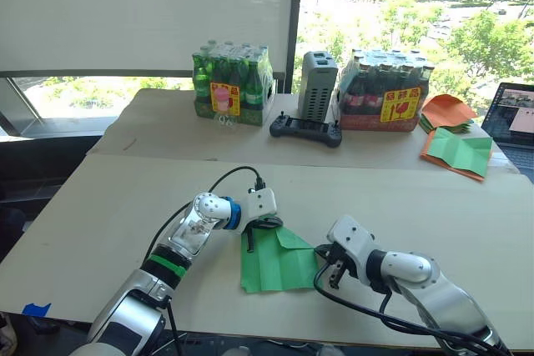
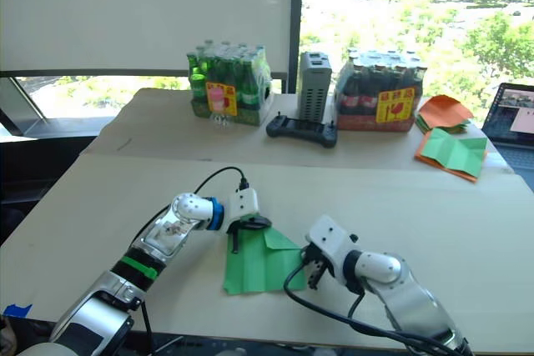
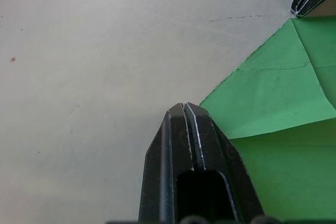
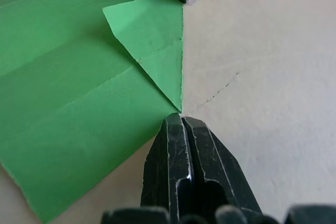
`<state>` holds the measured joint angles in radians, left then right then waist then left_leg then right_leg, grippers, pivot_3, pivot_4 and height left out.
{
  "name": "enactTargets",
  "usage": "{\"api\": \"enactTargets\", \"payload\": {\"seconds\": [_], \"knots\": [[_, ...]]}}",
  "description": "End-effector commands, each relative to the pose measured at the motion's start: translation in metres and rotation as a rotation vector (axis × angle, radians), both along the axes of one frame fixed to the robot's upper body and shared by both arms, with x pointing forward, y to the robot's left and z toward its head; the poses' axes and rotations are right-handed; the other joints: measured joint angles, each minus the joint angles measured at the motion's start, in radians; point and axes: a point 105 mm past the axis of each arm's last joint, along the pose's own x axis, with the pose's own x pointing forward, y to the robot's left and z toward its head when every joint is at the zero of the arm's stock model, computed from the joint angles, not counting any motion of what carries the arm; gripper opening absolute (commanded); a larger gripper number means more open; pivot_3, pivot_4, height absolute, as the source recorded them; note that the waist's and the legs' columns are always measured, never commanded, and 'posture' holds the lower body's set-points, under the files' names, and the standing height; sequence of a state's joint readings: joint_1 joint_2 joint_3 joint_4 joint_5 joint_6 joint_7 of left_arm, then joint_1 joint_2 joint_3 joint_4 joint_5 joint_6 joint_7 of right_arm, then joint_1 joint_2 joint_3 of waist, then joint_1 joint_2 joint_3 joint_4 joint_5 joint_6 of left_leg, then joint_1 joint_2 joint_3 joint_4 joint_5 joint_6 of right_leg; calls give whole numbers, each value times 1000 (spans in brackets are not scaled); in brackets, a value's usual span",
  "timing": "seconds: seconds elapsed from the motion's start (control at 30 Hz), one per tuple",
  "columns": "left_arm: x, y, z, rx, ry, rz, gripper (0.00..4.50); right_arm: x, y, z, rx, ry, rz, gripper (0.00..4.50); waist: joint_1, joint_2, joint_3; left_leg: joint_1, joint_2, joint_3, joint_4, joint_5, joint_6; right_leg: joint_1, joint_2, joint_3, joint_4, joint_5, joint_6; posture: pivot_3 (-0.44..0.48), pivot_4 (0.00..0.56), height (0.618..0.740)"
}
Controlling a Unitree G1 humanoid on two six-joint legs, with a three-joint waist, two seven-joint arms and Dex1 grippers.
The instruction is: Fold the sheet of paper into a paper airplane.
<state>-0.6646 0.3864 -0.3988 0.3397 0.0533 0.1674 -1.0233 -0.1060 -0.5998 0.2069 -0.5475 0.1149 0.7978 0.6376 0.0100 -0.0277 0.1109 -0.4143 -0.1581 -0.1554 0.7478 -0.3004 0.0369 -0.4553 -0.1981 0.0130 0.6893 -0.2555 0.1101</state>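
Note:
The sheet of paper (image 1: 275, 266) is bright green and lies flat near the table's front edge, creased, with one far corner folded down into a triangular flap (image 4: 152, 45). My left gripper (image 1: 250, 242) is shut, and its tips rest at the sheet's far-left edge beside the flap (image 3: 262, 93). Shut as well, my right gripper (image 1: 322, 251) touches the sheet's right edge at the flap's lower point (image 4: 181, 115). Neither gripper has paper between its fingers. The paper airplane is out of view.
At the back of the table stand a pack of green bottles (image 1: 232, 85), a grey box (image 1: 317, 82), a black controller (image 1: 305, 129) and a pack of dark bottles (image 1: 384, 91). Orange and green sheets (image 1: 457, 152) and a laptop (image 1: 513, 118) lie at the back right.

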Motion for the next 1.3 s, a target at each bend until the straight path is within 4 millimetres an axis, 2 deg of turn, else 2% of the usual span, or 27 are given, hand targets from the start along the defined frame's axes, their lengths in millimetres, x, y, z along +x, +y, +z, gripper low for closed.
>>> {"api": "enactTargets", "payload": {"seconds": [0.03, 0.13, 0.2, 0.3, 0.43, 0.6, 0.8, 0.83, 0.9, 0.97, 1.07, 1.17, 1.3], "knots": [[-3, 8, -17, 64, 37, 9, 0, 7, 10, 33, 137, -86, 44, 17, 0, 0, 0, 0, 0, 0, 0, 0, 0, 0, 0, 0, 0, 0, 0, 0, 150, 675], [0, 4, -1, 2, 2, 18, 0, 11, 19, 61, 265, -147, 78, 17, -2, 0, 0, -1, 0, 0, 0, 0, 0, -1, 0, 0, 0, 0, 0, 0, 150, 675], [0, 3, 17, -72, -7, 27, 0, 12, 23, 67, 294, -159, 95, 17, -1, 0, 1, -1, 0, 0, 0, 0, 0, -1, 0, 0, 0, 0, 0, 0, 150, 675], [-5, 8, 45, -179, -18, 50, 0, 15, 31, 65, 289, -165, 106, 17, -4, 1, 2, -2, 0, 0, 0, 0, 0, -3, 0, 0, 0, 0, 0, 0, 150, 675], [-12, 21, 63, -244, -17, 104, 0, 21, 45, 54, 269, -155, 119, 17, -14, 1, 2, -3, 0, -1, 0, 0, 0, -3, 0, 0, 0, 0, 0, 0, 150, 675], [-21, 53, 75, -321, 9, 251, 0, 32, 66, 38, 253, -141, 141, 17, -27, 2, 3, -2, 0, 0, -1, 0, 0, -3, 0, 0, 0, 0, 0, 0, 150, 675], [-37, 99, 57, -431, 137, 503, 0, 33, 66, 24, 205, -116, 168, 17, -24, 3, 3, -2, 0, -1, -1, 0, -1, -4, 1, 0, 2, 0, 0, 0, 150, 675], [-43, 103, 55, -466, 169, 531, 421, 31, 65, 21, 196, -104, 176, 0, -24, 3, 3, -2, -1, -1, -1, 0, -1, -4, 1, 0, 2, 0, 0, 0, 150, 675], [-54, 105, 50, -538, 240, 564, 687, 28, 63, 16, 180, -89, 188, 0, -22, 3, 3, -2, 0, -1, -1, 0, -1, -4, 1, 0, 2, 0, 0, 0, 150, 675], [-64, 104, 45, -575, 301, 573, 1476, 25, 62, 11, 168, -75, 196, 0, -21, 3, 3, -2, 0, -1, -1, 0, -1, -4, 1, 0, 2, 0, 0, 0, 150, 675], [-61, 109, 35, -644, 367, 682, 2489, 23, 61, 7, 162, -69, 203, 0, -16, 3, 3, -1, 0, -1, -1, 0, -1, -3, 1, 0, 1, 0, 0, 0, 150, 675], [-59, 99, 33, -747, 465, 687, 3436, 23, 61, 5, 156, -67, 205, 0, -13, 3, 3, -1, 0, -1, -1, 1, -1, -3, 1, 0, 2, 0, 0, 0, 150, 675], [-56, 85, 20, -740, 548, 696, 3436, 25, 61, 4, 153, -74, 200, 0, -11, 3, 3, -1, 0, 0, -1, 1, -1, -3, 1, 1, 2, 0, 0, 0, 150, 675]]}}
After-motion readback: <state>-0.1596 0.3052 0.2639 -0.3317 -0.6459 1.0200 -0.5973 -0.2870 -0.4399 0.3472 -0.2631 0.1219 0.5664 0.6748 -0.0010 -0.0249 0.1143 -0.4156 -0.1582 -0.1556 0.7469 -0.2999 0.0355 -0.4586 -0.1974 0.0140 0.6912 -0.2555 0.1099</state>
